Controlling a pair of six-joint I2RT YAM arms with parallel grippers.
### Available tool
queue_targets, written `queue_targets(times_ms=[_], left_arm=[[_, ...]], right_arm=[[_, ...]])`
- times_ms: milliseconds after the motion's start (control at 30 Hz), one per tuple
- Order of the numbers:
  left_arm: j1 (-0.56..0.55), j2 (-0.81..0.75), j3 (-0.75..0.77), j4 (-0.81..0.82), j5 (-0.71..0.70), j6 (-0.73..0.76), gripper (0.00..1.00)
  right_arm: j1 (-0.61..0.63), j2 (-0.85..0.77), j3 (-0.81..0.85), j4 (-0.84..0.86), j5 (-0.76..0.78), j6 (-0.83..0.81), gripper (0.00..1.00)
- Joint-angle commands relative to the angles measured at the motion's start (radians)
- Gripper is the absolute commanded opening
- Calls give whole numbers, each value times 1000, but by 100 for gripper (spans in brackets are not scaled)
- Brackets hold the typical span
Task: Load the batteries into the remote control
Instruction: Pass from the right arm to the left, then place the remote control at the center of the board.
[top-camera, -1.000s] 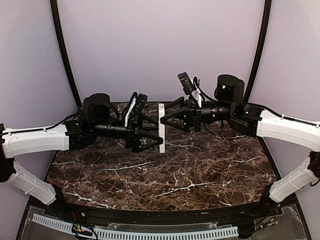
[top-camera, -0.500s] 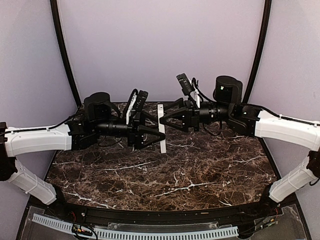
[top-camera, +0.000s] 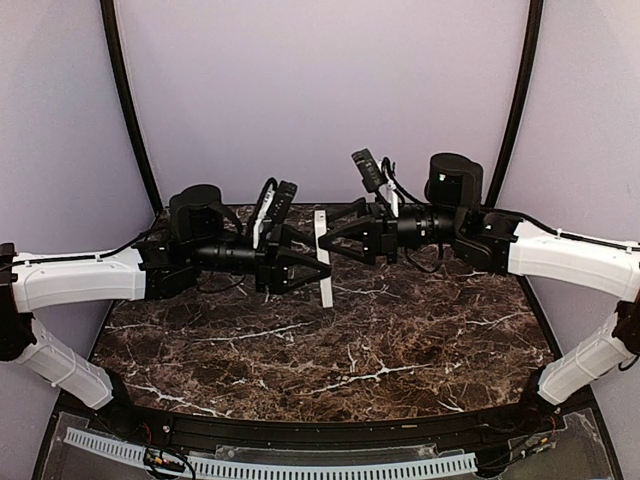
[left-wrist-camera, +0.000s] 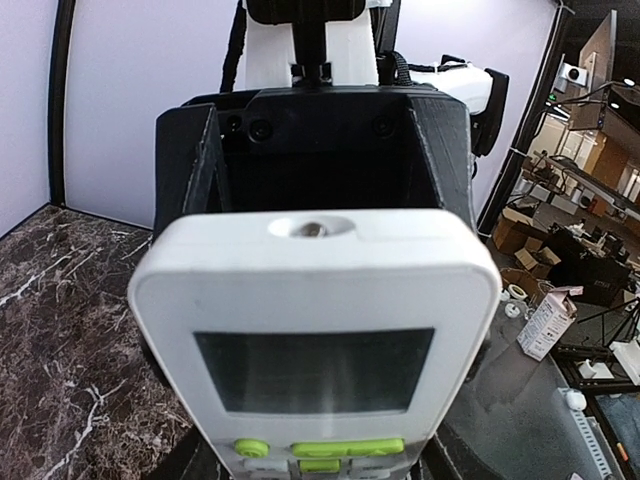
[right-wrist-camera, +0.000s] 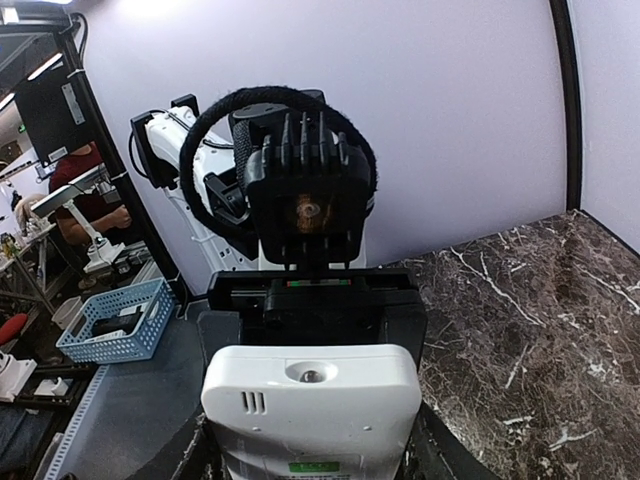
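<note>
Left gripper (top-camera: 322, 272) clamped on the lower part of the remote control (top-camera: 326, 292), handset held upright above the dark marble table (top-camera: 400, 340), display (left-wrist-camera: 315, 370) and green buttons (left-wrist-camera: 345, 446) facing the left arm, right gripper (top-camera: 322, 240) closed on its upper part from the opposite side.

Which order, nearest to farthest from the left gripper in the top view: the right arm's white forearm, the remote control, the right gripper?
1. remote control, held in the left gripper.
2. right gripper, just across the remote.
3. right arm's white forearm, far right.
</note>
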Motion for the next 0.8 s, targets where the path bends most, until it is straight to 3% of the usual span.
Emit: queue_targets(times_ms=[0,67,100,233,333,467,567,667,767], left_arm=[[-4,-14,10,-92,-114,-3,3],[-3,-8,32,-217,-251,-11,0],[-3,8,55,-320,-355,-22,0],[29,116,138,-632,-623,-138,0],[105,207,151,-728,-655,-263,0],[155,291,173,-820,-684,-352,0],[162,367,223,-909,-783,-396,0],[172,486,313,-1034,-797,-430,0],[183,558,341,-1058,-775,-440,4]], right_arm=[[-8,-24,21,-97,173,1,67],[-11,-34,41,-190,325,1,95],[-13,-36,53,-243,415,5,98],[-26,-7,112,-485,743,46,99],[-35,41,149,-643,879,80,98],[-42,110,177,-784,917,119,98],[-54,155,182,-855,923,135,99],[-61,192,177,-891,932,144,99],[-64,201,169,-892,931,142,99]])
